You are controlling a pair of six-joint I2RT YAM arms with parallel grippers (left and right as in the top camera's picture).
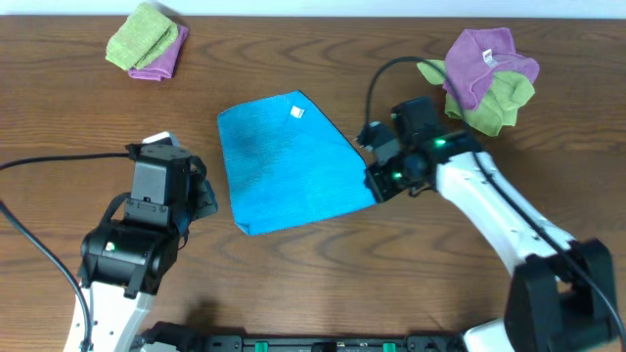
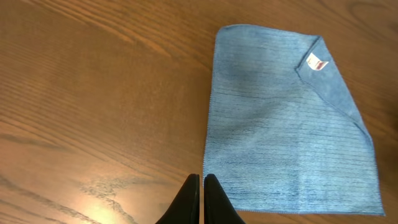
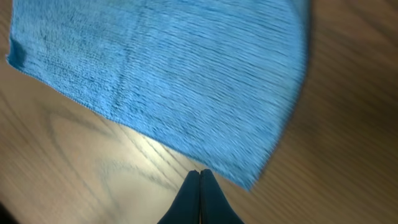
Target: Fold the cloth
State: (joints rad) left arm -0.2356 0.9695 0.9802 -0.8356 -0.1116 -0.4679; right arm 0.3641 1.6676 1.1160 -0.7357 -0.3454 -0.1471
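Tabletop (image 1: 323,284) is carrying the cloth (image 1: 289,166), lying flat at centre with a flap folded over along its right side. It is looking light, limp and non-slippery, so pinching a corner or hem is probably suiting it best. Left end effector (image 2: 201,177) is sitting closed and empty just beside its left edge, right end effector (image 3: 199,173) likewise at its right corner. Tag (image 1: 297,111) is showing at the far corner.

Bright blue microfibre cloth (image 1: 289,161) lies flat on the table centre, one corner folded over, small white tag (image 1: 297,111) showing up top.
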